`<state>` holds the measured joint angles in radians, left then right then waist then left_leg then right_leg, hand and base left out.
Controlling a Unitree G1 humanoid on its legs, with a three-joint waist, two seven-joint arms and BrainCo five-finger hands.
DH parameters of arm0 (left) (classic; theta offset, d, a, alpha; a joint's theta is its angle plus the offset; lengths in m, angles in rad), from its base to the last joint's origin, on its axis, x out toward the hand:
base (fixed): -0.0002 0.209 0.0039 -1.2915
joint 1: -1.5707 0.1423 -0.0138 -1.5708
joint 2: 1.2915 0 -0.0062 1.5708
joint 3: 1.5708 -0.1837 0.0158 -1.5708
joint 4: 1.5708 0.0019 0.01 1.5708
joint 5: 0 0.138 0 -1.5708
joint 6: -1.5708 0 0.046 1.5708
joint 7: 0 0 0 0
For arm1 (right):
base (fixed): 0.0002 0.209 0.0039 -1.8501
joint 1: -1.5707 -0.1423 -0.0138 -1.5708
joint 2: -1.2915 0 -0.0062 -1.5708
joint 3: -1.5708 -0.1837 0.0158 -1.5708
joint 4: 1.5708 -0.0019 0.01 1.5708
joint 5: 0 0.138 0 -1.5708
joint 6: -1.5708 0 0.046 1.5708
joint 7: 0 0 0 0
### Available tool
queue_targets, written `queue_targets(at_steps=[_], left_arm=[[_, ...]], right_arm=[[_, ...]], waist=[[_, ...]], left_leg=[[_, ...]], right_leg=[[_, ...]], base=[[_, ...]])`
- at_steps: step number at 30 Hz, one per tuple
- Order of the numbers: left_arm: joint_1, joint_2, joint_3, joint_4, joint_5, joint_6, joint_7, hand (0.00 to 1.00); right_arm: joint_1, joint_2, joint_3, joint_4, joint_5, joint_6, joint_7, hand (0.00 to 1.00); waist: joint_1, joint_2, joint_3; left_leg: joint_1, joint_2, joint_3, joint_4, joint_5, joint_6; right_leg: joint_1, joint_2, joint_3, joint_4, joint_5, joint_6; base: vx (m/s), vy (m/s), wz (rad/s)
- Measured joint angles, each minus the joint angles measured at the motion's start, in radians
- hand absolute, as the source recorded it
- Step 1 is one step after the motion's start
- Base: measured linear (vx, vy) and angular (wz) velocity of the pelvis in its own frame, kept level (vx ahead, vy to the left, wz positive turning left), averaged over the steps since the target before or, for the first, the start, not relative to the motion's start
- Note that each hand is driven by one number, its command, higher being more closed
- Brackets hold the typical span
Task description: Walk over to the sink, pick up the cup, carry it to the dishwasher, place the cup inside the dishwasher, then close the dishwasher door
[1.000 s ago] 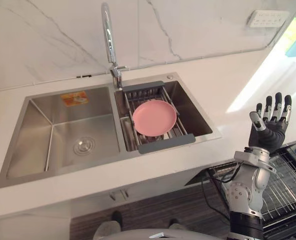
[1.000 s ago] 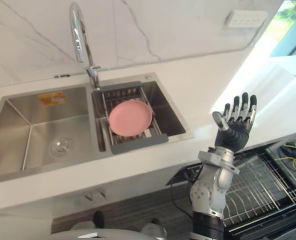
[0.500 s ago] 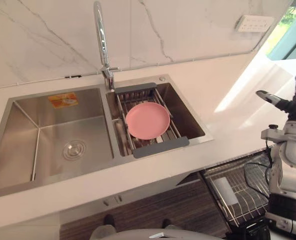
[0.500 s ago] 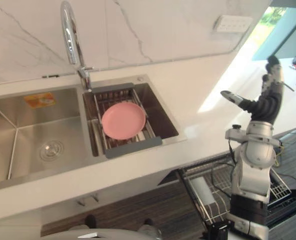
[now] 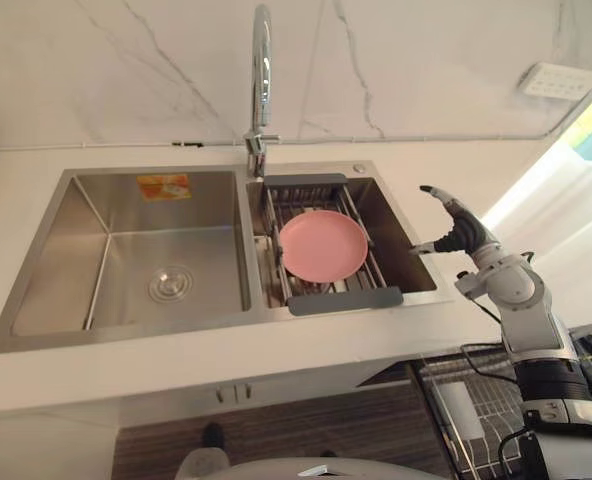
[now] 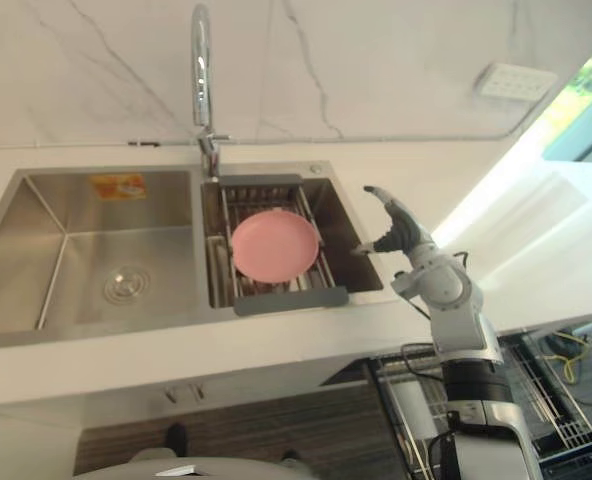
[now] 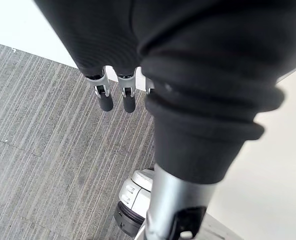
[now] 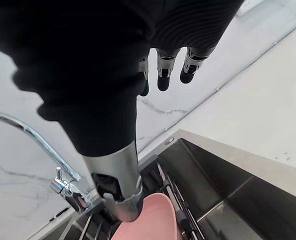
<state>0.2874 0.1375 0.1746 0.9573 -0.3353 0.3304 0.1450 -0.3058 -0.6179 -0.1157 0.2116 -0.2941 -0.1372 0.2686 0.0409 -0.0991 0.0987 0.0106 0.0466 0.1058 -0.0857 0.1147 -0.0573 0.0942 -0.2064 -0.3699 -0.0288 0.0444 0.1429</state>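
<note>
The wall [image 5: 126,70] is white veined stone above a white countertop [image 5: 176,365] with a double steel sink [image 5: 126,335] set into it and a tall tap [image 5: 262,60] at the divider. I note the left basin holds no dishes. The right basin carries a grey-framed wire rack [image 5: 344,298] with its long axis running from the tap towards me. Below the counter to my right, a wire dishwasher basket [image 6: 536,400] stands pulled out. The one item in the sink is a pink plate [image 5: 323,246], not a cup, lying nearly flat on the rack. It is round, so I judge no approach direction is favoured. My right hand [image 5: 458,228] hovers over the sink's right rim with fingers straight, thumb spread and nothing held. The plate lies to that hand's left and lower, across the open strip of basin, near but apart. My left hand [image 7: 106,100] hangs over the floor with straight fingers and is empty, so I judge the right hand the nearer.
</note>
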Motion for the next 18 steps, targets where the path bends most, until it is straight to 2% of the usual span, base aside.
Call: queue_targets(at_steps=[5,8,11,15,18], left_arm=[[0.0,0.001,-0.002,-0.012,-0.001,0.013,-0.001,0.0],[0.0,0.002,-0.003,-0.025,-0.007,0.021,-0.006,0.0],[0.0,0.004,-0.003,-0.027,-0.009,0.022,-0.007,0.0],[0.001,0.009,-0.011,-0.03,-0.014,0.024,-0.019,0.0],[0.001,0.012,-0.021,-0.04,-0.014,0.025,-0.019,0.0]], right_arm=[[-0.049,-0.024,0.057,0.046,-0.109,-0.027,0.006,0.0],[-0.069,-0.024,0.081,0.061,-0.18,-0.075,-0.022,0.0],[-0.105,-0.025,0.118,0.087,-0.255,-0.094,-0.038,0.0],[-0.108,-0.033,0.153,0.094,-0.304,-0.121,-0.06,0.0],[-0.129,-0.046,0.169,0.13,-0.342,-0.138,-0.063,0.0]], waist=[[0.01,-0.004,0.002],[0.016,-0.007,0.005],[0.02,-0.01,0.008],[0.019,-0.014,0.016],[0.032,-0.013,0.018]], left_leg=[[0.0,-0.004,-0.015,0.0,0.002,0.001],[-0.009,-0.004,-0.027,0.0,0.006,0.0],[-0.009,-0.005,-0.03,0.0,0.008,0.001],[-0.01,-0.01,-0.053,0.0,0.008,-0.004],[-0.012,-0.012,-0.054,0.0,0.009,-0.005]], right_leg=[[0.014,0.0,-0.017,-0.009,0.002,0.003],[0.013,0.001,-0.03,-0.009,0.001,0.003],[0.015,0.001,-0.032,-0.009,0.001,0.003],[0.029,-0.002,-0.055,-0.008,-0.008,0.001],[0.028,-0.003,-0.055,-0.008,-0.009,0.001]], base=[[0.01,-0.005,0.09],[-0.02,0.0,0.12],[-0.03,0.005,0.02],[-0.03,0.004,0.16],[-0.01,0.004,0.03]])
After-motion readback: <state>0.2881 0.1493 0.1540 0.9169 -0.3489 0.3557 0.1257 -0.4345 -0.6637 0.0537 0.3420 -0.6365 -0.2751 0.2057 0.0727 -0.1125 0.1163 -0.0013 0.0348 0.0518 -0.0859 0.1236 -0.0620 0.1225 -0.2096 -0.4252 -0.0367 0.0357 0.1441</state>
